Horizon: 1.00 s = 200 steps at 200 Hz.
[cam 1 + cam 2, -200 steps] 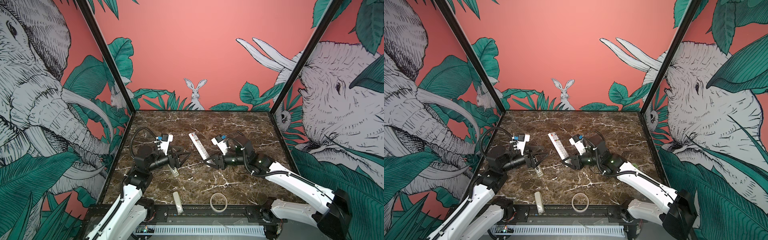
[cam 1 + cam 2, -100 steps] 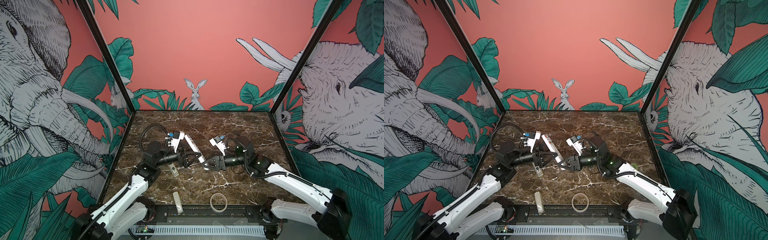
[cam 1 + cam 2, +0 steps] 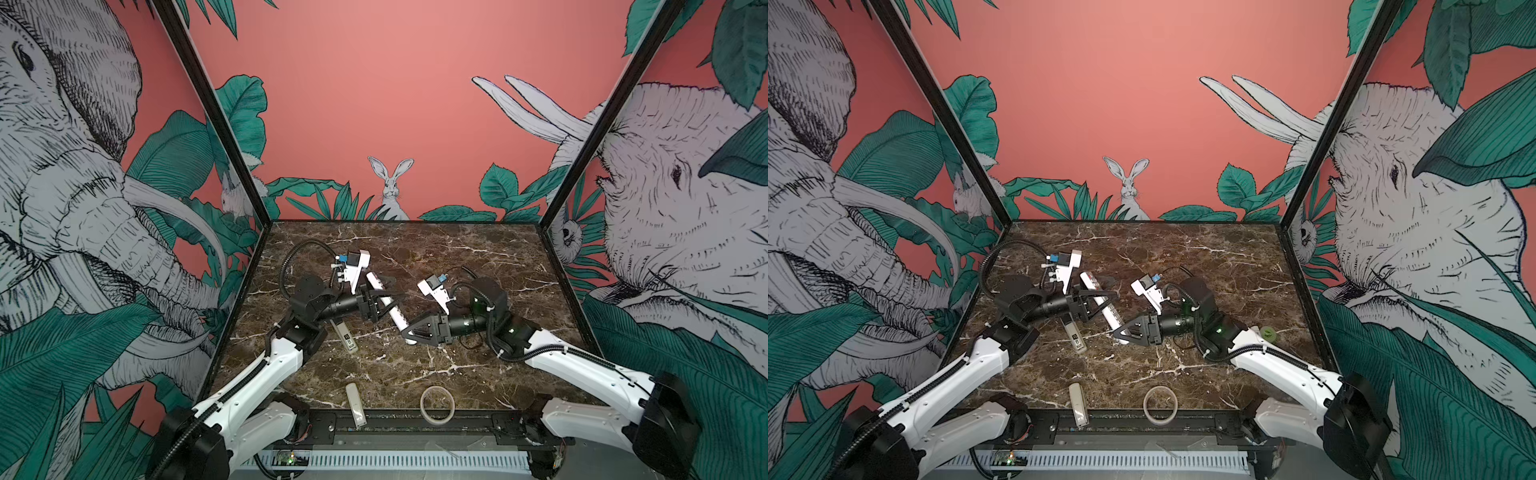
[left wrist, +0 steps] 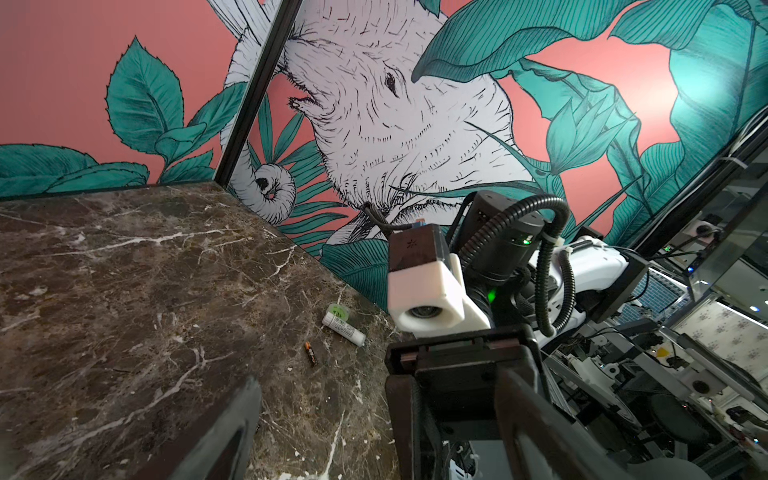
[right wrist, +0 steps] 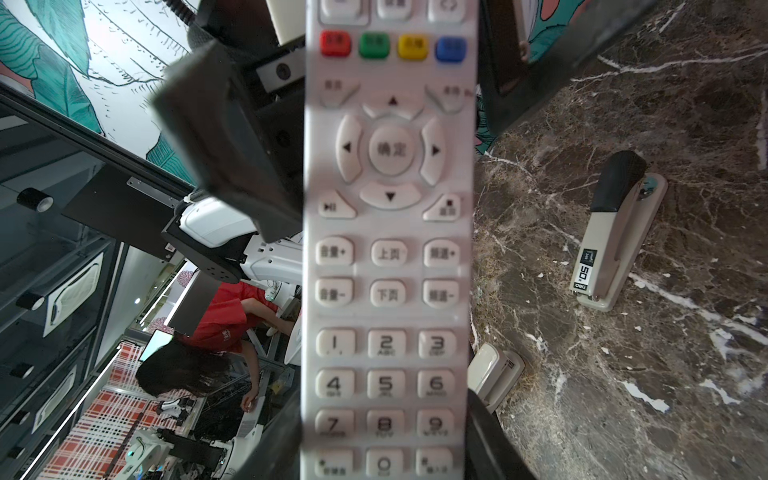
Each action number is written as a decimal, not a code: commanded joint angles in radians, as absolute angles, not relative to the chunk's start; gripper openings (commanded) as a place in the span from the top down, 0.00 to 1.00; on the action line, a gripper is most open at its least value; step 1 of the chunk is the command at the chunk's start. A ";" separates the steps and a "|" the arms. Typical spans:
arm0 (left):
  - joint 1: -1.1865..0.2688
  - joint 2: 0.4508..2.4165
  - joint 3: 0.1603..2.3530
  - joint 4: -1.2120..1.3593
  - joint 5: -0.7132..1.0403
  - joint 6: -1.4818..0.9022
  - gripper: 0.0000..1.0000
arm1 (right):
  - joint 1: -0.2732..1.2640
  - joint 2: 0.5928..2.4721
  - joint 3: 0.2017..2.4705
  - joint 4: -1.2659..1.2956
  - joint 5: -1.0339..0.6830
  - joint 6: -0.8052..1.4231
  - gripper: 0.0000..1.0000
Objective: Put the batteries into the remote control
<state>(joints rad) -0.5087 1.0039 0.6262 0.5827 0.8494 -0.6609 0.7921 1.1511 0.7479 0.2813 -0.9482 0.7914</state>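
The remote control (image 3: 397,313) (image 3: 1111,316) is a slim white bar held slanting above the marble. My right gripper (image 3: 409,330) (image 3: 1119,332) is shut on its lower end. In the right wrist view the remote control (image 5: 388,249) faces the camera, button side showing, with red, green, yellow and blue keys. My left gripper (image 3: 390,291) (image 3: 1106,289) stands open with a finger (image 5: 224,137) on each side of the remote's upper half. One black and orange battery (image 4: 311,353) lies on the table near the right wall.
A grey stapler (image 3: 346,336) (image 5: 615,232) lies under the left arm. At the front edge are a small cream stapler (image 3: 356,405) and a tape ring (image 3: 437,404). A white tube with a green cap (image 4: 343,324) lies by the battery.
The left arm has swung from above the stapler over to the remote, and its jaws now straddle it and have narrowed a little. The right gripper keeps its hold.
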 commanded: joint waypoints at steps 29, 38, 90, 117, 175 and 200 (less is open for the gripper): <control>-0.493 0.961 0.638 0.632 0.862 -0.660 0.37 | 0.792 1.149 0.727 0.342 -0.967 0.807 0.55; -0.492 0.962 0.640 0.632 0.868 -0.659 0.42 | 0.792 1.149 0.727 0.335 -0.963 0.803 0.54; -0.486 0.972 0.649 0.563 0.867 -0.618 0.63 | 0.787 1.153 0.750 0.265 -0.940 0.751 0.47; -0.482 0.961 0.662 0.442 0.790 -0.554 0.69 | 0.787 1.133 0.788 0.137 -0.876 0.655 0.36; -0.481 0.972 0.756 0.136 0.557 -0.497 0.76 | 0.855 1.119 0.905 -0.147 -0.596 0.402 0.19; -0.482 0.982 0.796 0.041 0.521 -0.505 0.76 | 0.919 1.165 0.960 -0.212 -0.405 0.322 0.19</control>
